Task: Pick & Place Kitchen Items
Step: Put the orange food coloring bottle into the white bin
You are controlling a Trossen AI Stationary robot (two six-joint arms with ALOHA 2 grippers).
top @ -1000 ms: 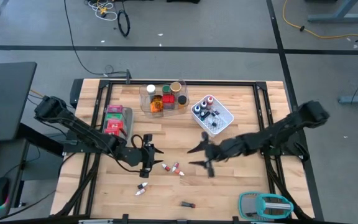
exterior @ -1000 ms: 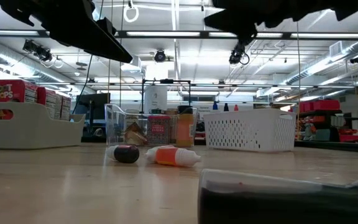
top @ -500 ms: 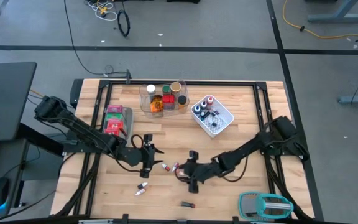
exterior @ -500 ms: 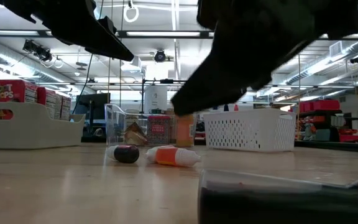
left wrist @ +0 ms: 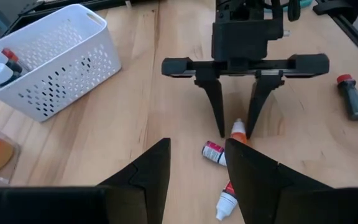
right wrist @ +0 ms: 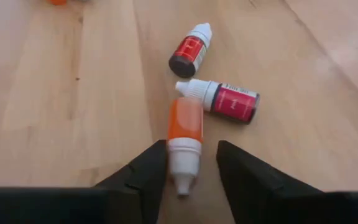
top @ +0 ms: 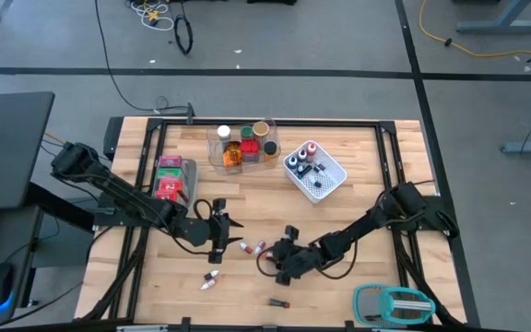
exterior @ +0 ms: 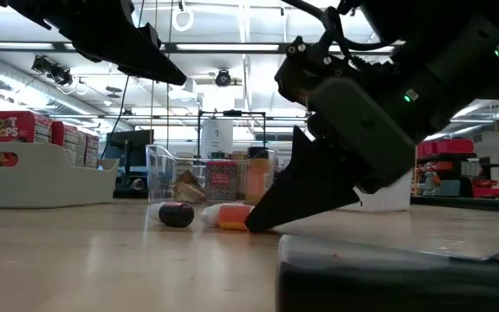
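Several tiny vials lie on their sides on the wooden table. An orange vial (right wrist: 184, 127) lies next to a pink-labelled vial (right wrist: 229, 99) and a red vial (right wrist: 190, 51). My right gripper (right wrist: 191, 146) is low at the table, open, with one finger on each side of the orange vial (left wrist: 238, 129). My left gripper (left wrist: 196, 168) hovers open and holds nothing, left of the vials in the high view (top: 221, 231). Another vial (top: 212, 277) and a dark red-capped bottle (top: 279, 302) lie nearer the front edge. My right gripper straddles the orange vial's white cap end (right wrist: 183, 167), slanting down from the table's right, with the fingers lying along the vial. One finger (right wrist: 148, 171) stands right against the cap; whether it touches, I cannot tell. The vial lies flat on the table.
A clear tray (top: 242, 146) of jars stands at the back. A white mesh basket (top: 314, 171) with bottles is to its right, and a grey bin (top: 173, 177) of boxes is at the left. A teal-and-grey gadget (top: 395, 302) lies at the front right corner.
My right gripper has come down from above the table and gone toward the table's left and near edges, tipping its fingers downward and rolling, until it stands over the orange vial. The vials have stayed where they were.
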